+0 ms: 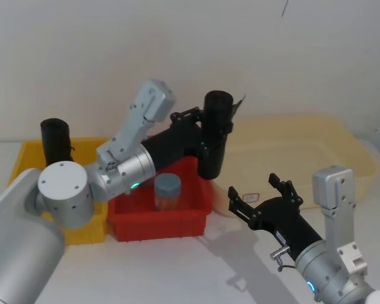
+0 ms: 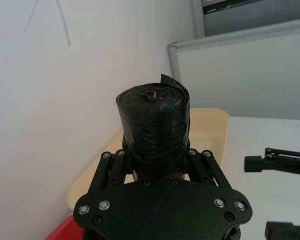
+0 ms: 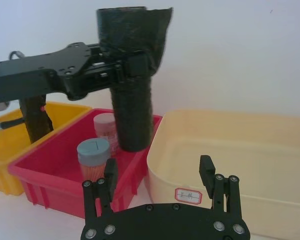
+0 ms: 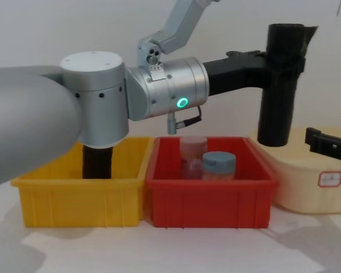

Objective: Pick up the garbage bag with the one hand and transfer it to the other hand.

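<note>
The garbage bag [image 1: 215,136], a tall black roll with a loose flap at its top, hangs upright in the air. It is over the far right corner of the red bin [image 1: 177,223]. My left gripper [image 1: 216,130], on the green-ringed arm, is shut on the roll's upper half; the left wrist view shows the garbage bag [image 2: 152,125] rising between its fingers [image 2: 121,156]. My right gripper [image 1: 259,189], on the blue-ringed arm, stands open and empty, lower and nearer me than the bag. In the right wrist view the right gripper [image 3: 158,167] faces the bag [image 3: 132,100] from some distance.
The red bin holds a grey-lidded jar [image 1: 167,190] and a pale pink one [image 3: 106,131]. A yellow bin [image 4: 79,196] on the left holds another black roll [image 1: 54,139]. A cream tub [image 1: 316,149] stands at the right, just beyond the hanging bag.
</note>
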Controlling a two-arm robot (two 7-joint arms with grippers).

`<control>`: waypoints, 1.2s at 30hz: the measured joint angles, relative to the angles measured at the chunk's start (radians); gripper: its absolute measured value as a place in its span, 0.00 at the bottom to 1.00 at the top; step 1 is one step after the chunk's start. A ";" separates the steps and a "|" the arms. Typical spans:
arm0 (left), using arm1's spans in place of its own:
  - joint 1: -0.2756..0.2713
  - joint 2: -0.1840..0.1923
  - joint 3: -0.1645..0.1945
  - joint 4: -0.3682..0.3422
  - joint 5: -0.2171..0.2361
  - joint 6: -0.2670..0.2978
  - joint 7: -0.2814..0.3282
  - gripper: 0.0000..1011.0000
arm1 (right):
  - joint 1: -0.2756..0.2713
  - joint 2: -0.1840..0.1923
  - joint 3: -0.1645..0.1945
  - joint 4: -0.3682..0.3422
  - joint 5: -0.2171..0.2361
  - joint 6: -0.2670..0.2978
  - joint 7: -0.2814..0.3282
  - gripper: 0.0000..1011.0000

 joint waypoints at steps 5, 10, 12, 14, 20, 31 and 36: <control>-0.023 -0.024 0.008 0.049 -0.012 -0.018 -0.026 0.47 | 0.000 0.000 0.000 0.000 0.000 0.000 0.000 0.99; -0.043 -0.045 0.015 0.086 -0.022 -0.031 -0.046 0.47 | 0.000 0.000 0.000 0.000 0.000 0.000 0.000 0.99; -0.048 -0.050 0.017 0.095 -0.025 -0.034 -0.051 0.47 | 0.000 0.000 0.000 0.000 0.000 0.000 0.000 0.99; -0.050 -0.053 0.018 0.098 -0.028 -0.035 -0.053 0.47 | 0.000 0.000 0.000 0.000 0.000 0.000 0.000 0.99; -0.056 -0.062 0.022 0.108 -0.034 -0.035 -0.060 0.47 | 0.000 0.000 0.000 0.000 0.000 0.000 0.000 0.99; -0.061 -0.069 0.025 0.117 -0.040 -0.037 -0.065 0.47 | 0.016 -0.014 -0.013 0.007 -0.029 -0.009 -0.008 0.99; -0.063 -0.071 0.026 0.119 -0.041 -0.037 -0.067 0.47 | 0.036 -0.028 -0.023 0.021 -0.049 -0.015 -0.018 0.99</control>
